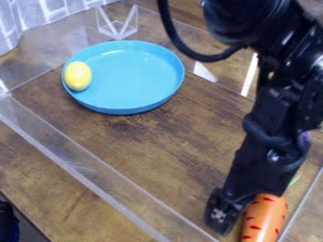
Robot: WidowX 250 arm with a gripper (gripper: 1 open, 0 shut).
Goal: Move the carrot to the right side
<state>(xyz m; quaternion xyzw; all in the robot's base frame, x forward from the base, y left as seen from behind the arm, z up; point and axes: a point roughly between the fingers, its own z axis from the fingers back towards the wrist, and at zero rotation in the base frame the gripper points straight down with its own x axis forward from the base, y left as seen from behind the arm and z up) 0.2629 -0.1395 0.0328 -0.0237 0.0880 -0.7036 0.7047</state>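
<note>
The orange carrot with dark stripes lies on the wooden table at the bottom right, its leafy end pointing up under the arm. My gripper points straight down over it and is open. One black finger with a checkered pad stands just left of the carrot. The other finger is hidden behind the carrot and the arm. I cannot tell whether the fingers touch the carrot.
A blue plate sits at the upper left with a yellow lemon on its left rim. A clear acrylic wall runs along the table's front edge. The black arm fills the right side and covers whatever is behind it.
</note>
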